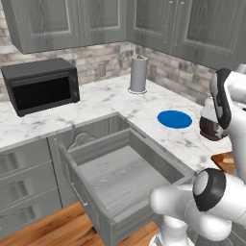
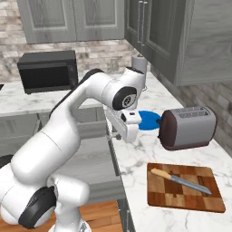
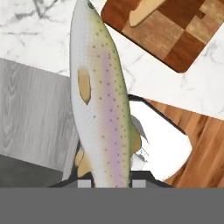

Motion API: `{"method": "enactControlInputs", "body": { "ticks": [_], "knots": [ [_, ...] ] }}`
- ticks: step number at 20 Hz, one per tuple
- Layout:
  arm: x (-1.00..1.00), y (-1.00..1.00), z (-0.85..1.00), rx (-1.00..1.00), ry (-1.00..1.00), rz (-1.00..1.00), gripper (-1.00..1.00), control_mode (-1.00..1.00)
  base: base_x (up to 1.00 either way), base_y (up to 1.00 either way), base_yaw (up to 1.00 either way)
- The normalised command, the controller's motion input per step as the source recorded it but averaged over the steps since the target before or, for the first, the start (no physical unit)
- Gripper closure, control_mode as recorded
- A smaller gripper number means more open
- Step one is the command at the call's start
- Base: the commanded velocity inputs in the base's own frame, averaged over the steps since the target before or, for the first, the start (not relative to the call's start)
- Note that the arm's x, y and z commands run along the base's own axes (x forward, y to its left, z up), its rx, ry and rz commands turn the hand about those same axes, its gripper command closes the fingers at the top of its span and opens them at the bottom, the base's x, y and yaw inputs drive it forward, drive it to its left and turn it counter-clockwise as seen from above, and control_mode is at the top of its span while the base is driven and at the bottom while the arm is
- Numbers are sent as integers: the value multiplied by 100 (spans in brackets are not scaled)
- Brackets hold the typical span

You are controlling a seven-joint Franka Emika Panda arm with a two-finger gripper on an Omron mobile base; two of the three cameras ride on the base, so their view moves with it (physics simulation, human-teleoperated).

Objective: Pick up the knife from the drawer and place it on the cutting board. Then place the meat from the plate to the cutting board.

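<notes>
The meat (image 3: 103, 109), a speckled grey-tan fish, hangs lengthwise between my fingertips in the hand view, and my gripper (image 3: 112, 181) is shut on its tail end. My gripper (image 2: 117, 134) hovers above the counter edge, between the blue plate (image 2: 147, 121) and the open drawer (image 2: 90, 158). The plate (image 1: 174, 119) lies bare. The knife (image 2: 181, 180) rests diagonally on the reddish-brown cutting board (image 2: 181, 192), to the right of the hand. The board's corner (image 3: 175, 30) and the knife's tan handle (image 3: 144, 13) show beyond the fish's head.
A toaster (image 2: 188, 127) stands behind the cutting board, close to the plate. A black microwave (image 1: 41, 85) and a paper towel roll (image 1: 139, 73) sit at the back of the marble counter. The drawer (image 1: 120, 178) juts far out over the wooden floor.
</notes>
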Motion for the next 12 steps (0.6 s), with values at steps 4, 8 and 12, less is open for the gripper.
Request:
{"method": "enactControlInputs", "body": {
  "ticks": [4,8,12],
  "knots": [
    [-20,-84,-36,-1,0,-2,100,-100,0,0,0],
    [-20,-86,-50,0,0,-4,100,-100,0,0,0],
    [-5,-84,-56,0,0,-3,100,-100,0,0,0]
  ]
}}
